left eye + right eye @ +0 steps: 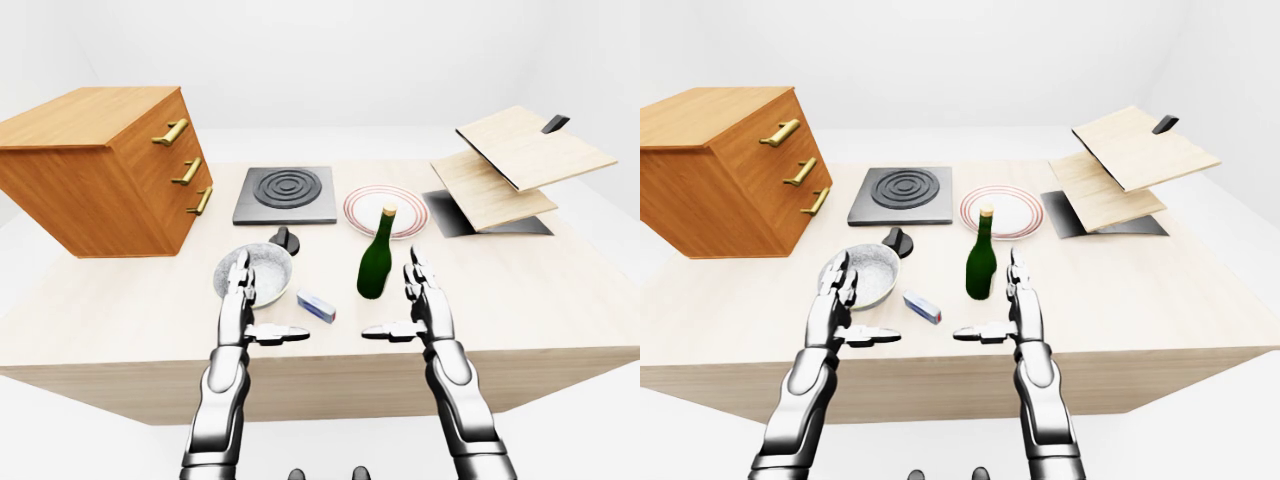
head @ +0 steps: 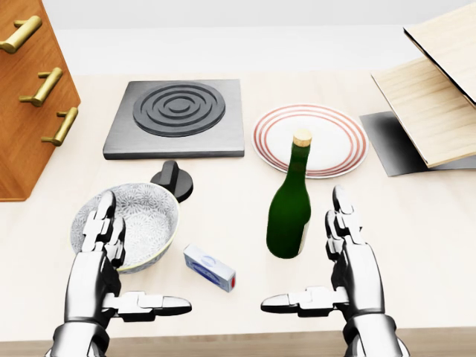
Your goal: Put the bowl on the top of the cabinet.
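A grey patterned bowl sits on the table at the lower left of the head view. My left hand hovers over its near rim, open, fingers straight and thumb pointing right. The wooden cabinet with three brass handles stands at the left; its flat top is bare. My right hand is open beside a green bottle, not touching it.
A small white and blue box lies between my hands. A black knob sits above the bowl. A dark hob plate, a red-rimmed plate and tilted wooden boards stand farther off.
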Available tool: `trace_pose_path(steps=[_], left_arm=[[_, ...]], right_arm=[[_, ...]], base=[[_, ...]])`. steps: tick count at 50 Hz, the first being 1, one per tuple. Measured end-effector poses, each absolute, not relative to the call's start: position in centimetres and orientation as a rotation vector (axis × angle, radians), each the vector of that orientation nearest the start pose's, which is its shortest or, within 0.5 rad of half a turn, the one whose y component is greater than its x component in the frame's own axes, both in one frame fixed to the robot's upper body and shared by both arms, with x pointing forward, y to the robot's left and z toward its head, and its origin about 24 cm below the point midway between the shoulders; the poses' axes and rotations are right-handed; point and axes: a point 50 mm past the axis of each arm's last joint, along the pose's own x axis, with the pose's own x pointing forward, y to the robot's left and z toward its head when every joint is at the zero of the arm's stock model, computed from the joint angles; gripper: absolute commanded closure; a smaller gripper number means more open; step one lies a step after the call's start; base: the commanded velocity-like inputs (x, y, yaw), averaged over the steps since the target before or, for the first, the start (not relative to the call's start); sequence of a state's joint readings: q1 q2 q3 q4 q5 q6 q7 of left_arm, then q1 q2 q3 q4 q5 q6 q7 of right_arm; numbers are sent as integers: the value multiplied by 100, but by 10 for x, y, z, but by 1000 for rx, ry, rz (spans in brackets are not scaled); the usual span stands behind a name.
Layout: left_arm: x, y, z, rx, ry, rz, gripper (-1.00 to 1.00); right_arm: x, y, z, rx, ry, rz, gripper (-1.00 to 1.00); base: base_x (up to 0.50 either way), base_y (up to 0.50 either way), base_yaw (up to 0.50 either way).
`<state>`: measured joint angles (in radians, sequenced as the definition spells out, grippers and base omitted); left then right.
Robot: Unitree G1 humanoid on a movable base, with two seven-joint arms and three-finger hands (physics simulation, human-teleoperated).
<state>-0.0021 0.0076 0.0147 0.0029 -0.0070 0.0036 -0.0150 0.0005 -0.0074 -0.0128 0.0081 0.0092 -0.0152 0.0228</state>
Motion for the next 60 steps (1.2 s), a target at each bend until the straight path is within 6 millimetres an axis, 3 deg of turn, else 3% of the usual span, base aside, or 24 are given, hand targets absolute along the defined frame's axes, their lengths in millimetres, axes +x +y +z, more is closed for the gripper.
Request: trace_pose_path(steps=[13, 19, 35, 60], left_arm=[[252, 157, 42, 8, -11, -2, -100], [240, 157, 62, 20, -143, 4, -100], [206, 162, 99, 10, -295, 57, -100], [198, 163, 109, 14, -334, 78, -100]], right_arm=[[250, -155, 43, -15, -49, 27, -100], [239, -154, 54, -60, -108, 25, -100], [207, -154, 94, -181, -269, -33, -100], [199, -155, 108, -231, -327, -60, -100]], base=[[0, 0, 0], [0, 0, 0], [0, 0, 0], [0, 49, 0]])
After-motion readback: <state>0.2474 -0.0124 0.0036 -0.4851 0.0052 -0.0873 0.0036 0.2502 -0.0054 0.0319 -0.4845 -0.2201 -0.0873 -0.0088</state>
